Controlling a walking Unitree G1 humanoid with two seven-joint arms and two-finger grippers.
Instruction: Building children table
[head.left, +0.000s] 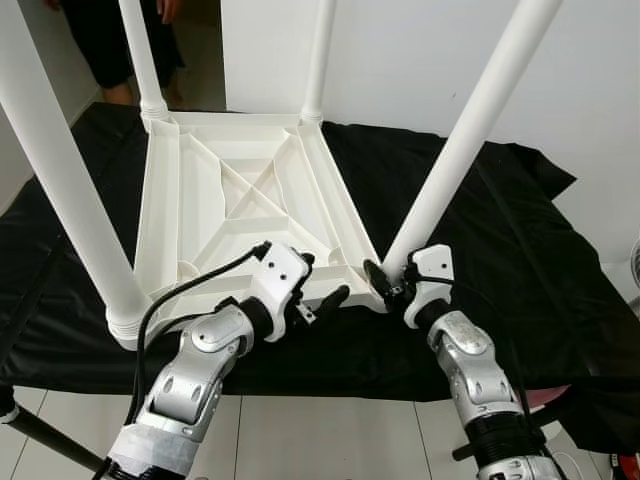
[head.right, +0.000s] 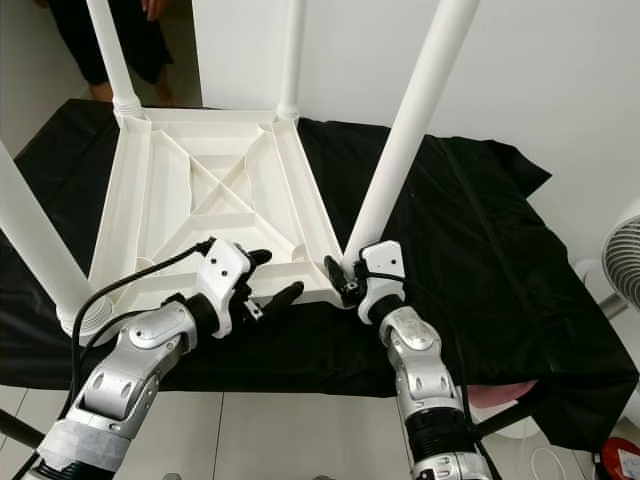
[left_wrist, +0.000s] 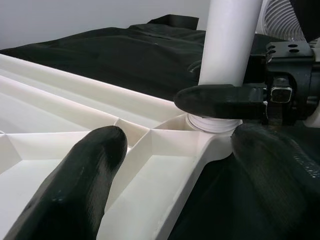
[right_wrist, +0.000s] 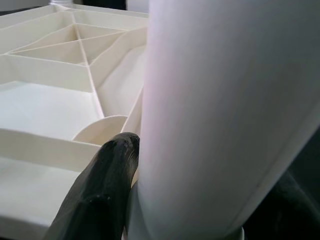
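A white plastic children's table (head.left: 250, 190) lies upside down on a black cloth (head.left: 520, 230), with its white legs pointing up. My right gripper (head.left: 392, 282) is shut on the base of the near right leg (head.left: 470, 130), just above its socket; the right wrist view shows one finger (right_wrist: 107, 190) pressed against the leg (right_wrist: 225, 110). To its left, my left gripper (head.right: 275, 276) stands open astride the table's near rim. One of its fingers (left_wrist: 75, 185) is over the ribbed underside, the other (left_wrist: 280, 170) is over the cloth.
The near left leg (head.left: 60, 170) and two far legs (head.left: 140, 50) (head.left: 320, 50) rise around the work area. A person (head.left: 120, 40) stands behind the far left corner. A white fan (head.right: 625, 265) stands at the right, and the cloth's front edge is close to me.
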